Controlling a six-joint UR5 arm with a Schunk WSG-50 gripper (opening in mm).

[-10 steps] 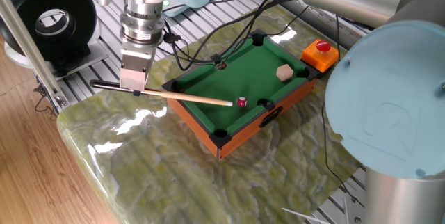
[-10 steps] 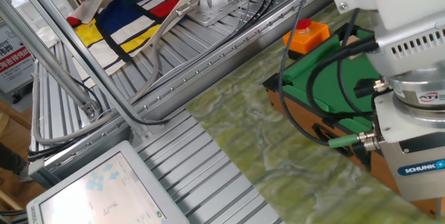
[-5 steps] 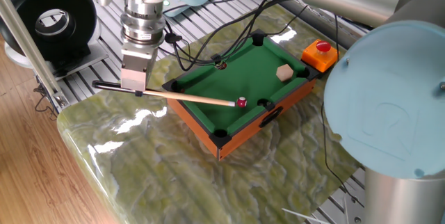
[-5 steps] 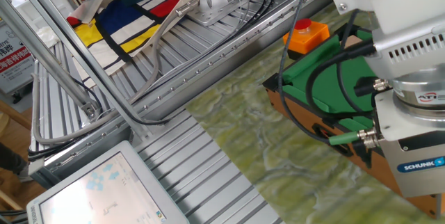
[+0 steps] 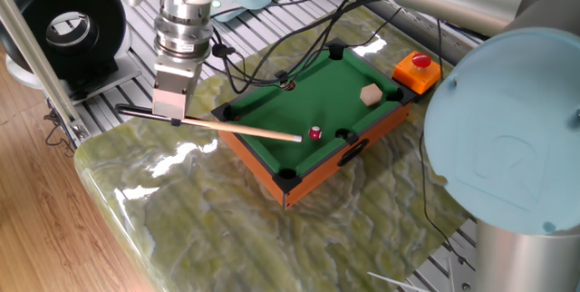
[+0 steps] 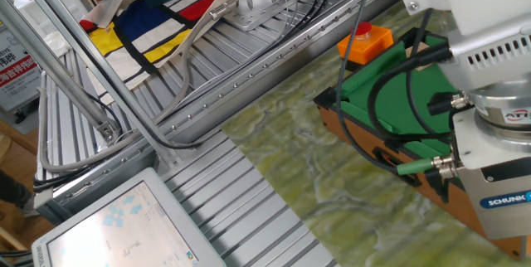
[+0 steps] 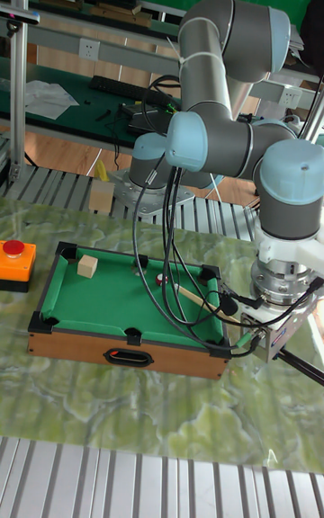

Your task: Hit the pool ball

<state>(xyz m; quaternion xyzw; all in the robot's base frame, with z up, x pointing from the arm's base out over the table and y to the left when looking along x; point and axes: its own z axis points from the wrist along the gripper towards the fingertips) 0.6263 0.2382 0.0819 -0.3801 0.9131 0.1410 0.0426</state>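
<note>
Gripper [image 5: 170, 115] hangs over the marbled mat [image 5: 227, 219], just left of the mini pool table [image 5: 313, 160] in one fixed view; jaws are clamped on the cue [image 5: 240, 128] near its dark butt end. Cue runs nearly level, angling over the table's left rail onto the green felt [image 5: 317, 92]. Cue tip [image 5: 300, 137] sits just left of the ball [image 5: 315, 133], a small gap between them. Ball is dark red with a white spot, resting on the felt near the near-side middle pocket [image 5: 344, 135]. Tan cube [image 5: 369, 95] sits farther along the felt, well apart from the ball, toward the far right corner. Red button on its orange box [image 5: 418, 70] stands on the mat just beyond the table's far right end. In the tall fixed view the ball [image 7: 160, 280] lies by the far rail, cube [image 7: 86, 265] to its left, cue tip end [image 7: 187, 294] visible on the felt. The other fixed view shows only the gripper body [image 6: 498, 205] and cables; fingers are out of frame there.
</note>
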